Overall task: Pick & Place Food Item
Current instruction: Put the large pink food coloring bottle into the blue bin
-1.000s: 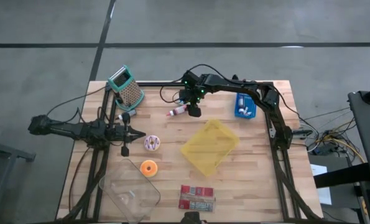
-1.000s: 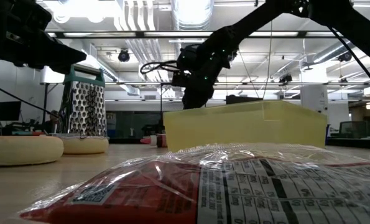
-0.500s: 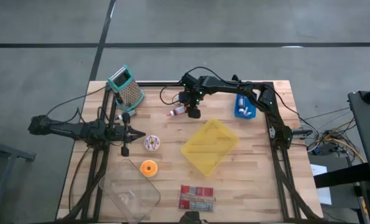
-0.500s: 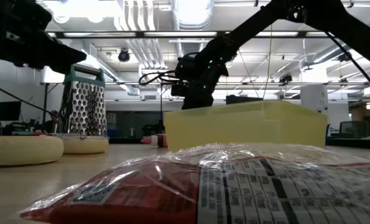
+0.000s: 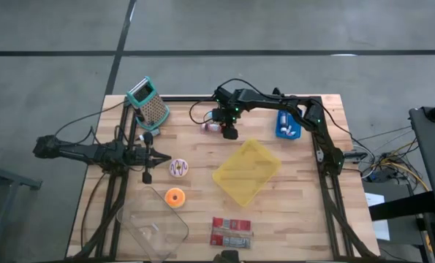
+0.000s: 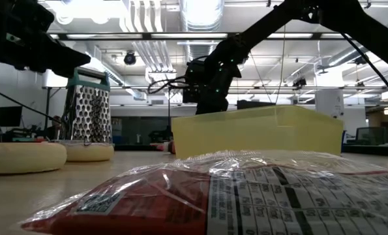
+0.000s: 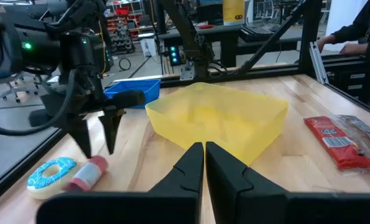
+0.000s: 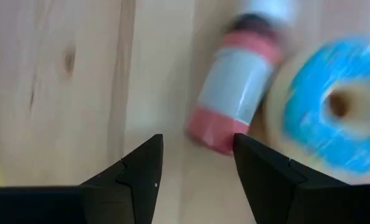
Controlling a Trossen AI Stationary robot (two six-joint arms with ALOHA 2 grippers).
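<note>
From the table's front edge back, a red snack bag [image 5: 231, 231] lies in front of the yellow bin [image 5: 247, 172], with an orange donut [image 5: 175, 197] and a frosted donut [image 5: 178, 168] to the bin's left, near where the left gripper [image 5: 148, 155] waits with its fingers pressed together and nothing between them. Just behind the bin, the right gripper [image 5: 230, 132] hangs with its fingers spread apart over a small red-and-white bottle [image 8: 237, 98] that lies on its side touching a blue-iced donut [image 8: 324, 107]. The bottle looks to be the item being picked, though the task does not say which. In the right wrist view the bottle sits ahead of the open fingers [image 8: 135, 173] and angled across them, not squarely between. Closing from here could catch only its red end and roll it away, or pinch the donut along with it. A grater [image 5: 149, 103] and a blue tray [image 5: 289, 123] stand farther back, to the bin's left and right.
</note>
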